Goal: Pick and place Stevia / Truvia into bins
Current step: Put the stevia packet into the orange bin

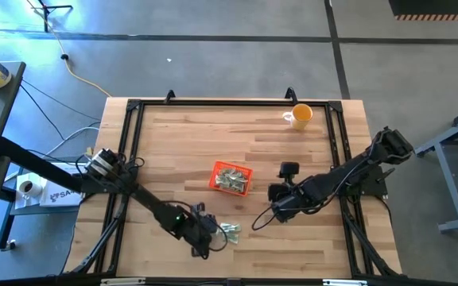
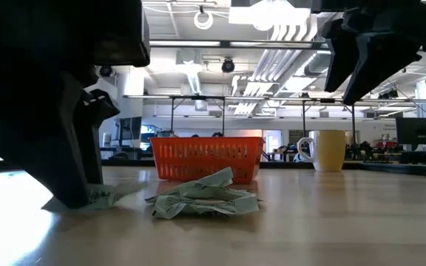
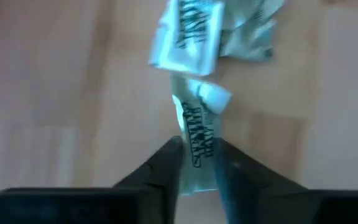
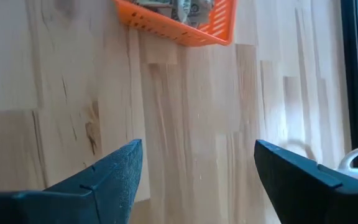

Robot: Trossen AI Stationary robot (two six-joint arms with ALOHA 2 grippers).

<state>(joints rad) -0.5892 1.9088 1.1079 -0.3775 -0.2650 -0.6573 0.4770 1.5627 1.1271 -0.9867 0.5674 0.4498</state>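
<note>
Left claw (image 1: 213, 233) at packet pile (image 1: 229, 231); orange tray (image 1: 230, 178) mid-table; right claw (image 1: 277, 193) beside tray.

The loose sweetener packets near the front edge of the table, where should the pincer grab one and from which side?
Judging by the pile, take a packet that sticks out at the edge, pinching its thin short end from above. They lie flat and crumpled together, so the middle offers no grip. The left pincer already pinches one packet this way.

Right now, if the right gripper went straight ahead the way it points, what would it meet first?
Probably the orange tray. The right gripper is open, with only bare table ahead before the tray's wall, though height is unclear.
</note>
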